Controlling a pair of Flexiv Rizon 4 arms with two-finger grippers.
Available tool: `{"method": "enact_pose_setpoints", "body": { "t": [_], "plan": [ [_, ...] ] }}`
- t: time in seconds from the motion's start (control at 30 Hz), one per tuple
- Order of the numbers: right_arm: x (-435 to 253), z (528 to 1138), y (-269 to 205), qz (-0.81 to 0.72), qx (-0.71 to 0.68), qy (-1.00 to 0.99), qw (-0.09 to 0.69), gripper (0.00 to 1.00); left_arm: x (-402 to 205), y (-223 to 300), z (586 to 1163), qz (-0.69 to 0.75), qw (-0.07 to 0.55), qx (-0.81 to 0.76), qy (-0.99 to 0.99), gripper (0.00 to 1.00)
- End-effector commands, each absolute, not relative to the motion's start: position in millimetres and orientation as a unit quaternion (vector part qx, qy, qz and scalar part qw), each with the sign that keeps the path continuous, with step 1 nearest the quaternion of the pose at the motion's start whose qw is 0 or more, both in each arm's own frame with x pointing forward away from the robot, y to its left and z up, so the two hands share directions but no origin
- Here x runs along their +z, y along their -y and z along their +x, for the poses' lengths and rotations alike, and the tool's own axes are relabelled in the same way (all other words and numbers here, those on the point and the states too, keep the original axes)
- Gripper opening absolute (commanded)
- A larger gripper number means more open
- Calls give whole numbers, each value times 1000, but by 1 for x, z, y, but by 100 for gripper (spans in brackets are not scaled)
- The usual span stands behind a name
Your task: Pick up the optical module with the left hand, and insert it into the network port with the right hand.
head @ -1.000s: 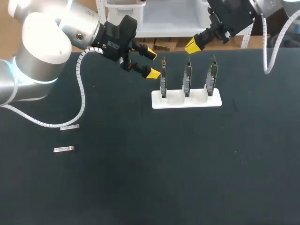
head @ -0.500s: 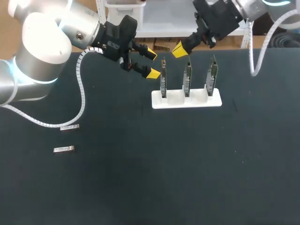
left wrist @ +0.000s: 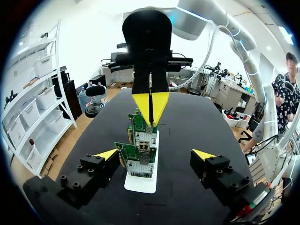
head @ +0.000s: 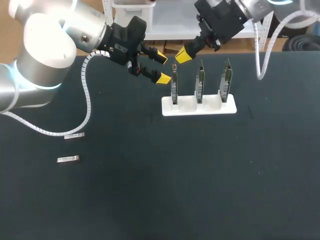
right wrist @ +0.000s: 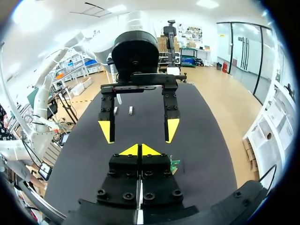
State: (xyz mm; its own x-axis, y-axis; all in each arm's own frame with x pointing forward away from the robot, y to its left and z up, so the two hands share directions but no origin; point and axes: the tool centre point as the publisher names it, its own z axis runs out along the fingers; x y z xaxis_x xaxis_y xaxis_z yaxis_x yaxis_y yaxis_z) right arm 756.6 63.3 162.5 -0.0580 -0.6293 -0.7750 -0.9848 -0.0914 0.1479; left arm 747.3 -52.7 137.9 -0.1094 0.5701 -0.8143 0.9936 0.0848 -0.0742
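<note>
Optical module: a small silver piece lying flat on the dark surface, left of centre in the head view, beside the left arm's white cable. A second module lies just below it in frame. Neither is touched. The right wrist view shows the pair far ahead, beyond the other arm's fingers.

Network ports: carried on three green cards standing upright in a white holder, upper middle of frame. These are the left card, middle card and right card.

Left jaws: spread and empty. One yellow fingertip is just beside the left card and well apart from both modules. In the left wrist view the card row lies ahead, between the spread fingers.

Right jaws: pressed together, with nothing visible between them. The yellow tips hang above and behind the left card, near the left jaws.

Judgement: pickup has not begun, since the left jaws sit at the wrong end of the surface.

Risks:
- The left fingertip could clip the left card on withdrawal, tipping the card or shifting the holder.
- The two sets of jaws are close together and could collide if both arms move at once.
- The modules are thin and flat, so a shallow pinch may slip or skid one sideways.
- The cable may drag across the nearer module.
- A skewed handover would misalign the module at the port.
</note>
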Motion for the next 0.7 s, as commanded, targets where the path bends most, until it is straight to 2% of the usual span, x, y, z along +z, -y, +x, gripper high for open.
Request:
{"method": "enact_pose_setpoints", "body": {
  "t": [0.03,0.7],
  "plan": [
    [158,764,-70,-644,370,-627,236,0,138,53,749,588,313,-335,-666,100],
    [149,774,-81,-641,366,-634,228,0,138,53,749,588,313,-335,-666,100]
  ]
}}
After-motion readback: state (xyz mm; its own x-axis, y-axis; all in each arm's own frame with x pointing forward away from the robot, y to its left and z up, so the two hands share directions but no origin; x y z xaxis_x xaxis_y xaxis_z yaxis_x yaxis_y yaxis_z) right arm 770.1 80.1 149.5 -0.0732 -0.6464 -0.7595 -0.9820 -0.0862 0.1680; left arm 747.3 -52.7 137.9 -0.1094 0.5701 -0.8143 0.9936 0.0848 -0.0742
